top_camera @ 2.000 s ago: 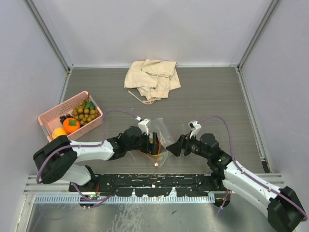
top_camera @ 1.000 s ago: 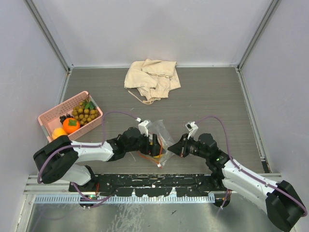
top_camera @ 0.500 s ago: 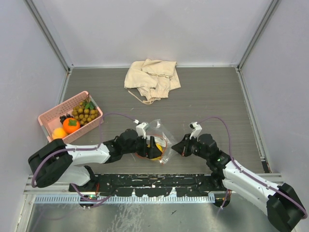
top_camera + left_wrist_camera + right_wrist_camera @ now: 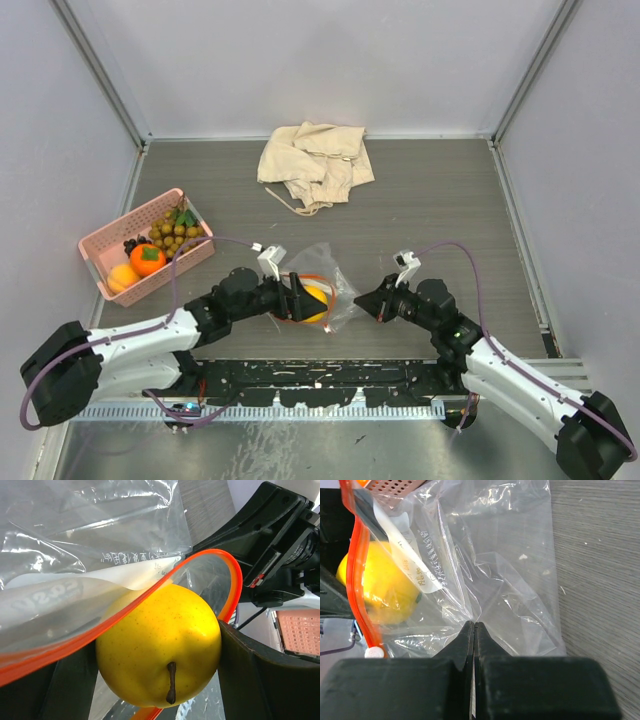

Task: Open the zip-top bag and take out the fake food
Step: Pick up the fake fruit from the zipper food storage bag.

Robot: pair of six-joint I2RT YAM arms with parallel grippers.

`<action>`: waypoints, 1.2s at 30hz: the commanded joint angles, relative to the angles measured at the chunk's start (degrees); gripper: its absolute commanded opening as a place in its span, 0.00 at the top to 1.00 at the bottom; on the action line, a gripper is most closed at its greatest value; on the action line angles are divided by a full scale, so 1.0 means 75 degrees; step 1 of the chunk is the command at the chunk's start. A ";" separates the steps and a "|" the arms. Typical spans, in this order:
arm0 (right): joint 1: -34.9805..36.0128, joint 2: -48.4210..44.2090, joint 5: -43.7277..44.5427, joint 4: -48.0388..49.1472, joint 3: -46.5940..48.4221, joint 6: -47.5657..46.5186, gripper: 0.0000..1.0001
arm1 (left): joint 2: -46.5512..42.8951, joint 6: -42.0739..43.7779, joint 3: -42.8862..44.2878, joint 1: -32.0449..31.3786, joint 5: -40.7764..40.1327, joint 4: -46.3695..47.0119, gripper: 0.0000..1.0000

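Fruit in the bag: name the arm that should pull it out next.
Left. The left tool grips the fruit at the open mouth of the bag and need only draw back. The right tool is shut on the bag's plastic, anchoring it.

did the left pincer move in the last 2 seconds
Yes. The left pincer has shifted left, toward the pink basket, gripping the yellow fruit; the right pincer pinches the bag.
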 commanded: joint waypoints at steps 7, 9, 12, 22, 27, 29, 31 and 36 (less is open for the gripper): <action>-0.0023 -0.0023 0.0119 0.0057 -0.0141 -0.0224 0.99 | -0.0451 -0.0528 0.0019 0.0297 0.0381 0.0035 0.31; -0.0024 0.0015 0.0122 0.0086 -0.0135 -0.0222 0.99 | -0.0198 -0.0423 0.0161 0.0297 0.0470 -0.0221 0.31; -0.0023 0.0066 0.0207 0.0044 -0.0115 -0.0239 0.99 | 0.0184 -0.0184 0.0378 0.0299 0.0413 -0.0820 0.30; -0.0024 0.0306 0.0309 0.0017 -0.0065 -0.0325 0.99 | 0.0795 0.0664 0.1431 0.0270 -0.0360 -0.3203 0.20; -0.0013 0.0519 0.0188 0.0202 -0.0104 -0.0346 0.99 | 0.1103 0.0865 0.1641 0.0191 -0.0582 -0.3539 0.13; -0.0015 0.0536 0.0190 0.0210 -0.0112 -0.0358 0.99 | 0.1210 0.0887 0.1656 0.0193 -0.0610 -0.3556 0.07; -0.0001 0.0527 0.0193 0.0196 -0.0118 -0.0380 0.99 | 0.1292 0.0901 0.1660 0.0175 -0.0649 -0.3540 0.05; 0.0033 0.0512 0.0237 0.0152 -0.0131 -0.0418 0.99 | 0.1291 0.0897 0.1625 0.0176 -0.0731 -0.3486 0.05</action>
